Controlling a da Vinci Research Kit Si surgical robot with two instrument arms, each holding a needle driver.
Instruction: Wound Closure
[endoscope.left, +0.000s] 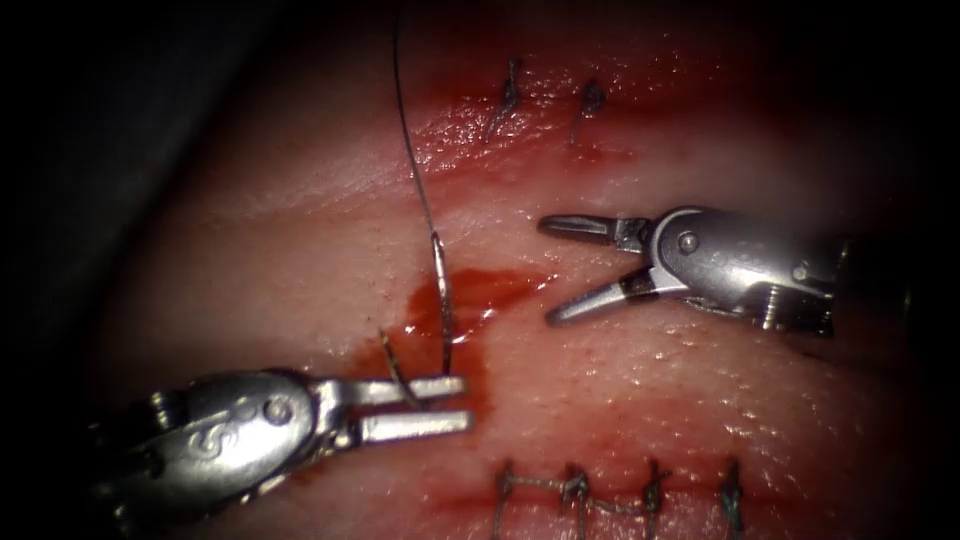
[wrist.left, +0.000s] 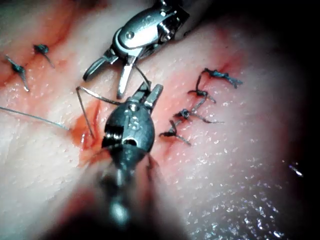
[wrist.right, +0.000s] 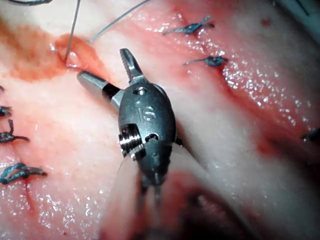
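The left tool (endoscope.left: 455, 405) comes in from the near left edge of the tissue (endoscope.left: 300, 230), its jaws drawn close around the needle (endoscope.left: 441, 300) near one end, just beside the red fluid (endoscope.left: 470, 295) in the open cut. In the endoscope view the needle's long axis runs nearly straight up and away from the jaws, over the left part of the fluid pool; its far end meets the thread (endoscope.left: 405, 130), which runs on toward the far edge of the tissue. A short end of the needle sticks out on the far side of the jaws, to the left. Whether any part of the needle sits in the tissue cannot be told; in the left wrist view its curve (wrist.left: 85, 107) arches above the surface. The right tool (endoscope.left: 565, 270) hangs to the right of the cut with its jaws wide apart, holding nothing, tips pointing left toward the needle. Bare tissue lies between the two tools. Tied stitches (endoscope.left: 620, 490) line the near edge, and two more (endoscope.left: 550, 100) lie toward the far edge.
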